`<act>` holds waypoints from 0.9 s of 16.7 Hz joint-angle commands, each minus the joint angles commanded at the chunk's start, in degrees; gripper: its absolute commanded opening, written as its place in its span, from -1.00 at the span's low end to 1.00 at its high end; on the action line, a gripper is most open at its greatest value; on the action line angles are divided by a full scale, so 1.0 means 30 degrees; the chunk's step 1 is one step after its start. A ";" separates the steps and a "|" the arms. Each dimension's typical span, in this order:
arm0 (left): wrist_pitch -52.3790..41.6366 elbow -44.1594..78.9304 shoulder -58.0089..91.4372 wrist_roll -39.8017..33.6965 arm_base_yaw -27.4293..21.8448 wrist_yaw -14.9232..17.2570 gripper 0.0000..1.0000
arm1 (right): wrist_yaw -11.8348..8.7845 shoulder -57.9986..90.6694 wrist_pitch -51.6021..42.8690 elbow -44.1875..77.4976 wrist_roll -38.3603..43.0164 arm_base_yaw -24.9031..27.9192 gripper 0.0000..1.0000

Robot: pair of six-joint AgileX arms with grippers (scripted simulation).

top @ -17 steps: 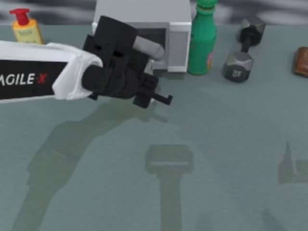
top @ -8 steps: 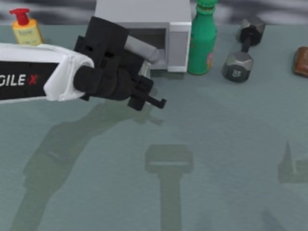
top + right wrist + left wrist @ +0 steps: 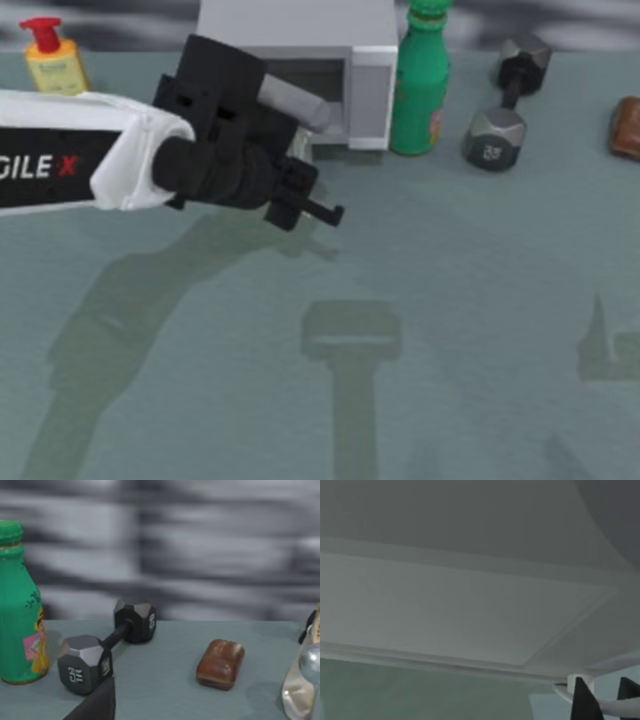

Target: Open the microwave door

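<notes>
Leftward by a little, your left claw [image 3: 318, 207] had dragged the white-framed microwave door [image 3: 470, 615], clamped on its handle; you needed further swing.

The left arm [image 3: 70, 150] is showing a white shell with a black panel bearing white "AGILE" lettering and a red "X". Its wrist is wearing blocky matte-black housings, ending in the left gripper [image 3: 318, 208] with thin black jaws.
</notes>
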 joint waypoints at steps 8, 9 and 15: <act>0.0000 0.0000 0.0000 0.0000 0.0000 0.0000 -1.00 | 0.0000 0.0000 0.0000 0.0000 0.0000 0.0000 1.00; 0.0000 0.0000 0.0000 0.0000 0.0000 0.0000 -1.00 | 0.0000 0.0000 0.0000 0.0000 0.0000 0.0000 1.00; -0.0023 -0.0024 0.0014 -0.0053 -0.0122 0.0187 -1.00 | 0.0000 0.0000 0.0000 0.0000 0.0000 0.0000 1.00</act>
